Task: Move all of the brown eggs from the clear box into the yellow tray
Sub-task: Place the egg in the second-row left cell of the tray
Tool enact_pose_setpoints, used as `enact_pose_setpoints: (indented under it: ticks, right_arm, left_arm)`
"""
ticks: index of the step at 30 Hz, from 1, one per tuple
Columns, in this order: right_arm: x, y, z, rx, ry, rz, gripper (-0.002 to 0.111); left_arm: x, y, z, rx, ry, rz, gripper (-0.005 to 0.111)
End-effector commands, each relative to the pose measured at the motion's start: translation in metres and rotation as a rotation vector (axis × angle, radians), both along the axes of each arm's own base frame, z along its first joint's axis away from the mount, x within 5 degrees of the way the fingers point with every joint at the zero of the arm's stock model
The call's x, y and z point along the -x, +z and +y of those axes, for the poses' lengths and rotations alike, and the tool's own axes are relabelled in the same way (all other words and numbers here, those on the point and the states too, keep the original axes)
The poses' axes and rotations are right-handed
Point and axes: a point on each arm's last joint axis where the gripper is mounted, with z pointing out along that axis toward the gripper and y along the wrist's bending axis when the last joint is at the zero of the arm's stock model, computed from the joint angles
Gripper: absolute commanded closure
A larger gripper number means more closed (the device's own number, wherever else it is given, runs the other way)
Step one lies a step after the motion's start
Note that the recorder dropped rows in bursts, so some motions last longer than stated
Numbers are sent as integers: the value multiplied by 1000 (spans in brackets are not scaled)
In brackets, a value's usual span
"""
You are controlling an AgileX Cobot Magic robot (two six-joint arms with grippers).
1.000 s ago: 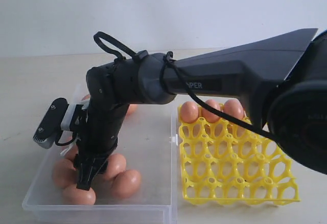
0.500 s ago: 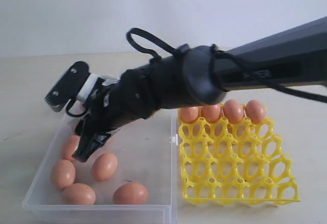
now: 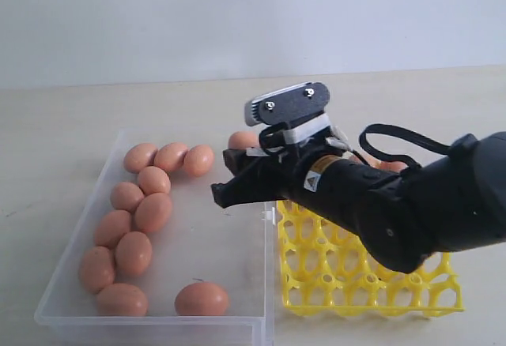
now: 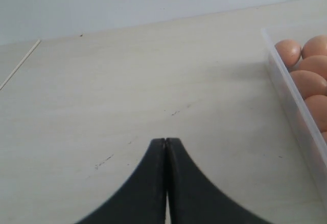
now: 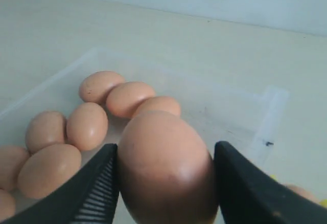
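Step in hand: carry. The shallow transparent plastic clear box (image 3: 237,259), with loose brown eggs (image 3: 134,220) inside, lies below the tips of the right gripper (image 3: 225,189). The bright yellow lattice tray (image 3: 371,287) lies under its wrist. It clamps one oval brown egg (image 5: 166,168), a grip only the right wrist view proves. Next: centre over a vacant cup, lower, release gently. The left gripper (image 4: 165,150) is closed, empty.

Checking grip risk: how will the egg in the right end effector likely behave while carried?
The egg looks smooth and rounded, held only at two sides by the end effector, so it might slip or pivot. Its shell is probably brittle; a harder squeeze could crack it. Dropped, it would likely roll.
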Motion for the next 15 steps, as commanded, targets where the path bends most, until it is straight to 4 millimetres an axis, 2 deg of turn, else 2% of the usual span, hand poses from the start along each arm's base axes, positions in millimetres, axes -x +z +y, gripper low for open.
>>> enact_pose_setpoints:
  ticks: [1,8,15]
  right_arm:
    - [5,-4,-21,-79,-75,-3,108]
    - [17,-17,-35,-76,-96,11,108]
    - [15,-31,-41,-77,-183,47,108]
  left_arm:
    - [0,2,0,7,-5,-19,107]
    - [0,2,0,7,-5,-19,107]
    - [0,2,0,7,-5,-19,107]
